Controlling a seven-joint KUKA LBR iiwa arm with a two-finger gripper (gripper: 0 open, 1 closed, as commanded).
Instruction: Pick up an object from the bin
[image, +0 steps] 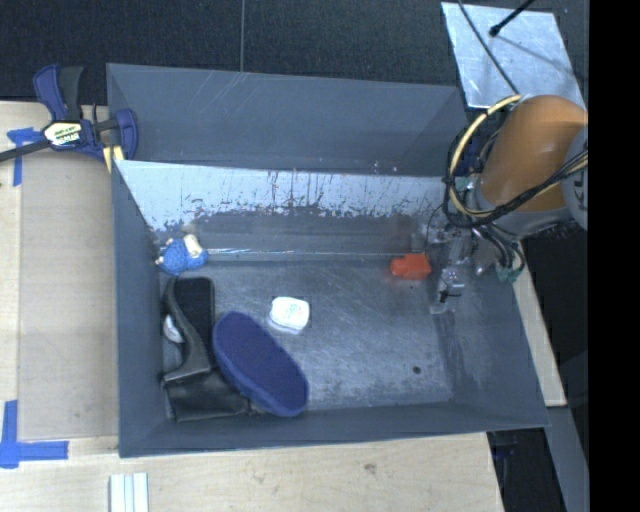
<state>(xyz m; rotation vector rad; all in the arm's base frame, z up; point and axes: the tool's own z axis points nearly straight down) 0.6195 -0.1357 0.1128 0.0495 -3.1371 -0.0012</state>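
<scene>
My gripper (446, 286) hangs low at the right side of the bin, close to the right wall. A small red-orange block (409, 266) lies just to its left, near the back wall, touching or almost touching the gripper; whether it is gripped I cannot tell. A small white rounded piece (289, 314) lies on the bin floor well to the left of the gripper.
At the front left, a dark blue oval pad (262, 364) leans on a black angular object (194, 345). A small blue and white thing (180, 256) sits in the back left corner. The arm with its orange cover and cables comes in over the right rim.
</scene>
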